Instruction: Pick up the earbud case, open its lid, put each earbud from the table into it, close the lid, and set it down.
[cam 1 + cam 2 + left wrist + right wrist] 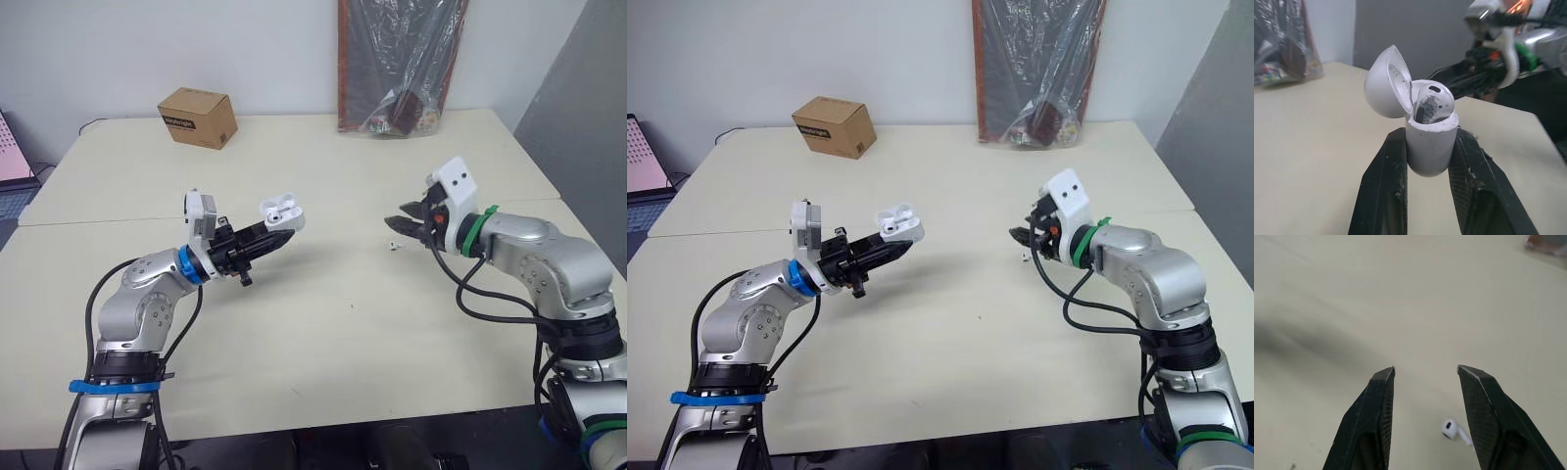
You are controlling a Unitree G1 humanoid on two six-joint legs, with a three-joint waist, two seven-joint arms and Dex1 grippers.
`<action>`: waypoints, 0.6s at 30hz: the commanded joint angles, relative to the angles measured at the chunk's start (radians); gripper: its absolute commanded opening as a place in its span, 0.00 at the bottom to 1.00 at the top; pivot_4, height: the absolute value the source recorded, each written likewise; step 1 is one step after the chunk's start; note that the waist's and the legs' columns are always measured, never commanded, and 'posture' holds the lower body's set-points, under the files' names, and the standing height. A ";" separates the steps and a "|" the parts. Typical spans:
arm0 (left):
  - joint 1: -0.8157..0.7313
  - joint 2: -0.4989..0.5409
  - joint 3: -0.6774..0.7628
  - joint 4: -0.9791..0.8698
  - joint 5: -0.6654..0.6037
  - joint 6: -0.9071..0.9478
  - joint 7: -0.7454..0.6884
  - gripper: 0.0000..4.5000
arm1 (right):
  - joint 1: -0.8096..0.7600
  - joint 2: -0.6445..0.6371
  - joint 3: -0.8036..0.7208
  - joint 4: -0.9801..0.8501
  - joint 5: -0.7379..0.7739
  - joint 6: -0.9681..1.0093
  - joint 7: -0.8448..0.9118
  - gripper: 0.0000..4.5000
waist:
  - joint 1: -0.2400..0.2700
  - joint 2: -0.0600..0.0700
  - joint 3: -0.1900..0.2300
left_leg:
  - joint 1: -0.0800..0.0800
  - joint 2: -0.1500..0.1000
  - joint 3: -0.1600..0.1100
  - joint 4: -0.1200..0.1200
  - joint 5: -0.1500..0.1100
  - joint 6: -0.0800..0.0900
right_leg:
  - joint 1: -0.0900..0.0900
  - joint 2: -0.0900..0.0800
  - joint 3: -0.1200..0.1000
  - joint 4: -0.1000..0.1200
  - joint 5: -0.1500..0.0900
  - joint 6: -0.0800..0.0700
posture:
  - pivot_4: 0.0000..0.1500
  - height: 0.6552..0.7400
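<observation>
My left gripper [279,233] is shut on the white earbud case [281,212], held above the table left of centre. Its lid [1385,81] stands open, and one white earbud [1431,101] sits inside. A second white earbud [1455,430] lies on the table, also seen as a small white speck [392,244] just below my right gripper's fingertips. My right gripper [394,225] hovers over it, open, with nothing between its fingers [1376,416].
A small cardboard box [198,117] stands at the back left of the cream table [323,323]. A dark plastic-wrapped bundle [400,64] leans against the wall at the back centre. A seam in the tabletop runs across its middle.
</observation>
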 commanded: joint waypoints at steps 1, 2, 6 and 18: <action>-0.003 0.028 0.035 -0.051 -0.044 0.039 -0.022 0.17 | -0.001 -0.030 0.073 0.129 -0.126 -0.157 0.049 0.47 | 0.001 0.000 0.000 | 0.000 0.000 0.000 0.000 0.000 0.000 | 0.000 0.000 0.000 0.000 0.000 0.000 | 1.00 1.00; -0.002 0.025 0.035 -0.055 -0.038 0.033 -0.015 0.17 | -0.006 -0.025 0.084 0.163 -0.141 -0.185 0.063 0.47 | 0.001 0.000 0.000 | 0.000 0.000 0.000 0.000 0.000 0.000 | 0.000 0.000 0.000 0.000 0.000 0.000 | 1.00 1.00; 0.010 0.014 0.036 -0.076 -0.031 0.031 -0.001 0.17 | -0.042 0.005 0.107 0.291 -0.196 -0.256 0.100 0.47 | 0.001 0.000 0.000 | 0.000 0.000 0.001 0.000 0.000 0.000 | 0.000 0.000 0.001 0.000 0.000 -0.001 | 1.00 1.00; 0.055 0.012 0.053 -0.122 -0.025 0.019 0.030 0.17 | -0.085 0.070 0.105 0.450 -0.263 -0.313 0.186 0.47 | 0.001 0.000 0.000 | 0.000 0.000 0.000 0.000 0.000 0.000 | 0.000 0.000 0.000 0.000 0.003 -0.004 | 1.00 1.00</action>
